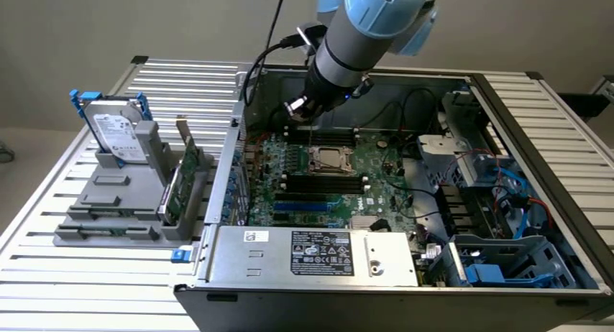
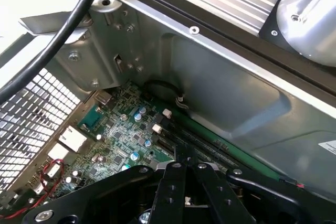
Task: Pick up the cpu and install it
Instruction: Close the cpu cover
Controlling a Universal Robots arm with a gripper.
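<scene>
The small flat silvery-beige square cpu (image 1: 333, 159) sits in the square metal-framed socket (image 1: 333, 149) on the green motherboard (image 1: 384, 192), below the black gripper (image 1: 298, 107) and clear of it. Jaws pressed together up there, nothing between them.

Exterior view: bright, even, diffuse light from overhead, soft shadows only. The slatted table (image 1: 86, 274) is pale, close to washed out toward the exterior view's left. The inside of the computer case (image 1: 537, 131) is darker than the table, with the circuit board (image 1: 326, 188) in mild shade. Wrist view: high contrast. The background behind the black cable (image 2: 68, 30) is blown out white (no detail there). Glare on the round metal plate (image 2: 310, 14), the vent grille (image 2: 26, 114) is backlit, the case wall (image 2: 236, 93) sits in flat grey shade, and the gripper (image 2: 186, 167) is dark, nearly a silhouette.
</scene>
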